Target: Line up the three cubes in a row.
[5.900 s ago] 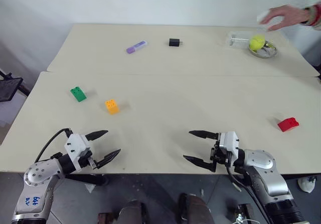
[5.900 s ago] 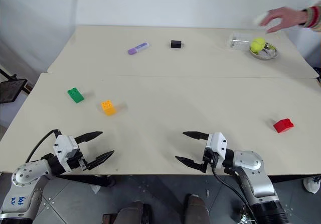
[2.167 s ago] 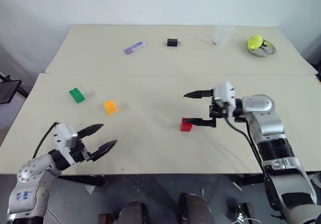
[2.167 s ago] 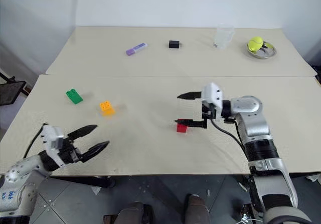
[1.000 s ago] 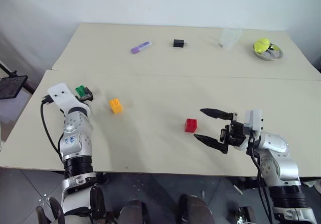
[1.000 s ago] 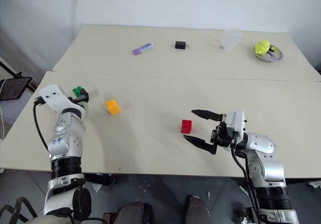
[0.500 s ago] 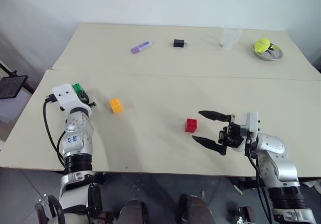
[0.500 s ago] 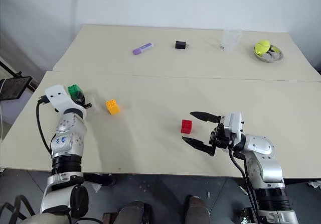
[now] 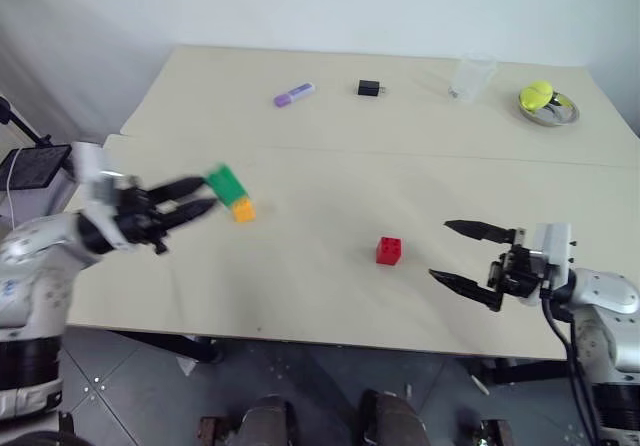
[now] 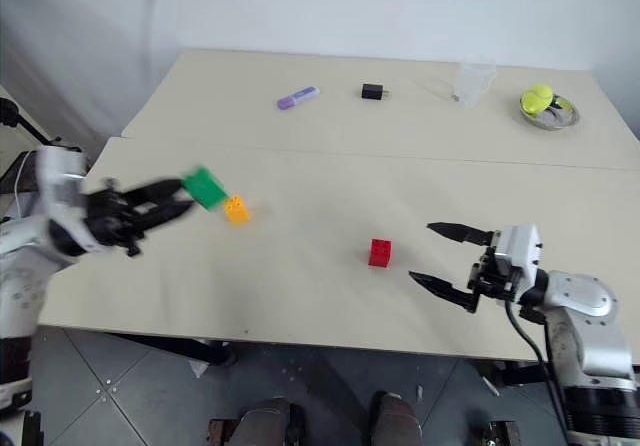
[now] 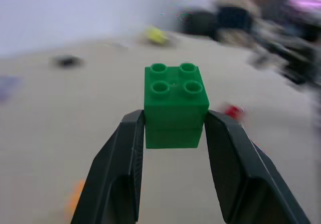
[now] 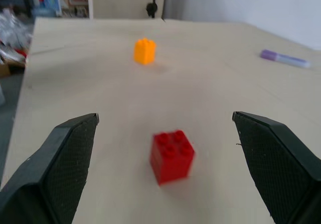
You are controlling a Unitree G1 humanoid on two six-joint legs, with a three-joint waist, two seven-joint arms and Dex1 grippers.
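Green cube aloft in left pincer; red and orange cubes on desk.
Left pincer is clamped on the green cube's two sides, above the desk just beside the orange cube. Right pincer gapes wide and empty, near the red cube, not touching. Risks: the grip sits on the cube's lower half, so a fast swing could twist or drop it; setting it down close could knock the orange cube; red lies well apart from orange, so the row needs a shift. Left arm is motion-blurred in the head views; contact area hard to judge.
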